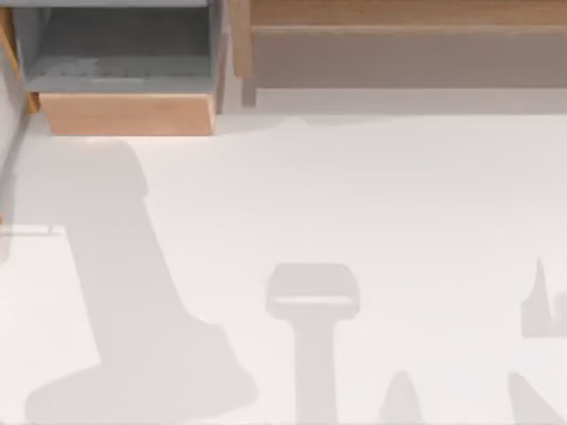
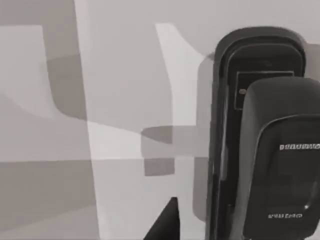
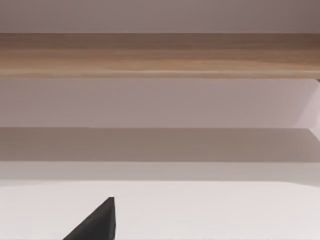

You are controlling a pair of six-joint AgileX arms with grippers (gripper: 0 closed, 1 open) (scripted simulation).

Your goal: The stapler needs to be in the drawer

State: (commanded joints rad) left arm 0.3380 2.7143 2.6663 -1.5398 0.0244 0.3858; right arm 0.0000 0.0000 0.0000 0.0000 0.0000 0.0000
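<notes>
Top view shows the white table (image 1: pixel 372 204) with the drawer (image 1: pixel 128 113) pulled out at the far left, its light tan front panel facing the table and its grey floor bare. Just to its right, along the far edge, stands the wide brown wooden shelf unit (image 1: pixel 399 35). Pale shadows of the arms lie across the near half of the table.

In the left wrist view, the stapler (image 2: pixel 270 145), glossy black with pale grey highlights and small pale lettering, looms large and very close to the camera. It is perhaps in the left gripper's hold, but I cannot tell, since just 1 dark finger tip (image 2: pixel 165 225) of that gripper pokes in at the frame's edge and the jaw opening is out of sight. The stapler's place relative to the drawer cannot be judged here either.

The right wrist view looks across the table at the shelf unit's wooden board, with 1 dark finger tip (image 3: pixel 97 222) of the right gripper at the edge; how far its jaws stand apart cannot be told.
</notes>
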